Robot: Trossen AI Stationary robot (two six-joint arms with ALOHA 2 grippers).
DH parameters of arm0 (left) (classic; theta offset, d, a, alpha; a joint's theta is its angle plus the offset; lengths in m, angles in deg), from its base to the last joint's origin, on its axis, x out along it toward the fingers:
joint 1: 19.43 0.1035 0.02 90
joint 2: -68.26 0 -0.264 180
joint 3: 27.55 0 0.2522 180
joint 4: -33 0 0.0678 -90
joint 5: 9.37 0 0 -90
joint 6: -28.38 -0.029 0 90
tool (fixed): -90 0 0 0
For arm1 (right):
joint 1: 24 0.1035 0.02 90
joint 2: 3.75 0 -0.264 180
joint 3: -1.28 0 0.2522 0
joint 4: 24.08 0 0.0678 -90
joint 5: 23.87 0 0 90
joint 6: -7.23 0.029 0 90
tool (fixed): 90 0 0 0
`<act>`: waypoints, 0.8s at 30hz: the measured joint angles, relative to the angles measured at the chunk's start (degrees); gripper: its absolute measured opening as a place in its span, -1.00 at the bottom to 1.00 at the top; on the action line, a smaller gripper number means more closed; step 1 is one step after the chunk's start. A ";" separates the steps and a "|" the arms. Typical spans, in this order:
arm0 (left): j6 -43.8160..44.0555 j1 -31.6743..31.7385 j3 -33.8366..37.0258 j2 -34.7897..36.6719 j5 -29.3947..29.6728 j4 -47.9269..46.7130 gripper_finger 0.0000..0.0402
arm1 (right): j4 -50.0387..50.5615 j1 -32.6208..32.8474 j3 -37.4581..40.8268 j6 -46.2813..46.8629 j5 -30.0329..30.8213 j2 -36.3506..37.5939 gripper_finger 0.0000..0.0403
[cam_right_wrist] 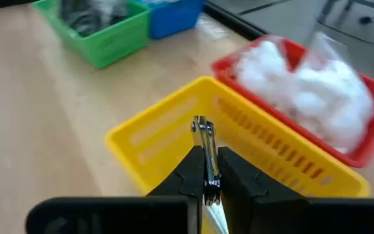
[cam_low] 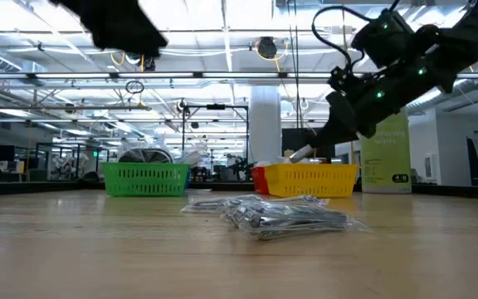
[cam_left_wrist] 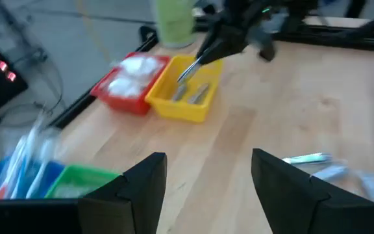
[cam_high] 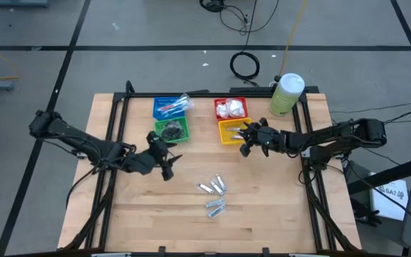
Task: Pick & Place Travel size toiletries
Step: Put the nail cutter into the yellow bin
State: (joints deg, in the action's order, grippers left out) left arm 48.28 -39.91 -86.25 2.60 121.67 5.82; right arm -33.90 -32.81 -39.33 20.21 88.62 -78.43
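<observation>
Placement is the step in hand: the right tool (cam_right_wrist: 205, 170) is clamped on a small silver nail clipper, held just over the yellow basket (cam_high: 232, 131), which already holds a couple of nail clippers in the left wrist view. The nail clipper's long axis runs straight out from the fingertips, its free end pointing toward the basket's inside, tilted down in the low view. The next move, as I judge it, calls for releasing the nail clipper right here, so it drops inside rather than catching on the wall.

Left tool (cam_high: 164, 158) hangs above the table (cam_high: 262, 214) just in front of the green basket (cam_high: 171, 129), its fingers spread apart and empty. More silver nail clippers lie in a loose heap mid-table, mostly slanting, well apart from both baskets.
</observation>
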 joint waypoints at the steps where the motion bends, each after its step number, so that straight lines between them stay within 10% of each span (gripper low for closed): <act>1: 0.94 0.54 1.34 0.49 0.06 0.79 0.11 | -0.83 -0.55 0.42 0.47 0.01 -0.23 -0.90; 14: 7.24 5.54 4.65 0.38 -3.66 5.06 0.12 | -3.16 -2.47 2.66 1.33 -0.04 -0.30 -0.80; 24: 4.64 6.27 4.67 0.34 -7.59 7.72 0.12 | -5.09 -2.49 2.64 2.31 0.20 -0.30 -0.32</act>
State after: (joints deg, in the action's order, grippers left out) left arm 52.92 -33.65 -81.58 2.94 114.08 13.54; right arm -38.99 -35.29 -36.69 22.52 88.82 -78.73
